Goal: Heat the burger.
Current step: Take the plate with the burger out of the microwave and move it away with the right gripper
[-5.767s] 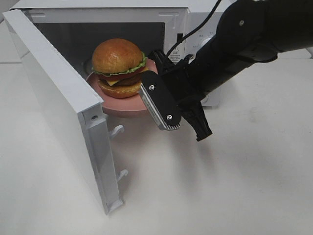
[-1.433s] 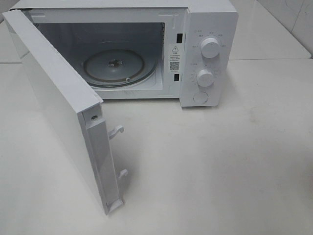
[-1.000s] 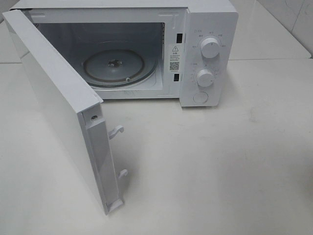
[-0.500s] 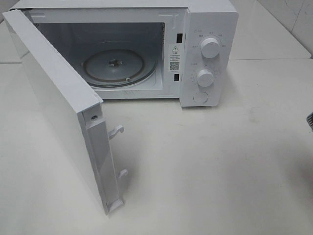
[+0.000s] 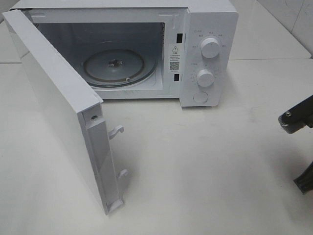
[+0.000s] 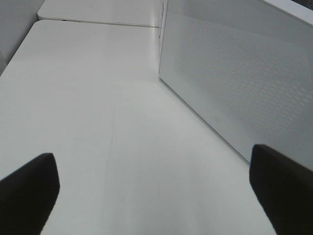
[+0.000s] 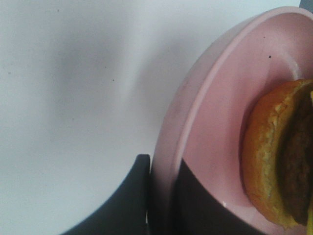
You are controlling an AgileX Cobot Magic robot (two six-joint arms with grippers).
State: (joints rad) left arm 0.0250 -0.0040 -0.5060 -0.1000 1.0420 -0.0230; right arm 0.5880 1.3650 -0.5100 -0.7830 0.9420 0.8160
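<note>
- From the high camera I see the microwave [image 5: 146, 49] on the white worktop [image 5: 205, 161] with its door [image 5: 58, 107] swung wide open toward the camera.
- The glass turntable [image 5: 115, 66] inside is bare.
- Two knobs [image 5: 210, 48] sit one above the other on the control panel, with a round button below them.
- Right gripper [image 5: 299, 147] shows only at the right edge of the high view, well apart from the microwave; I see dark parts of it there, not what it carries.
- Right wrist camera: the right gripper is pinched on the rim of the plate [image 7: 205, 122], one finger [image 7: 124, 200] under the rim and one on its inner face.
- The burger [image 7: 279, 156] rests on that plate, over the worktop; only its bottom bun and patty edge are in frame.
- Left wrist camera: the left gripper [image 6: 156, 193] is spread wide, fingertips [image 6: 29, 191] at either side, holding nothing, beside the perforated outer face of the door.
</note>
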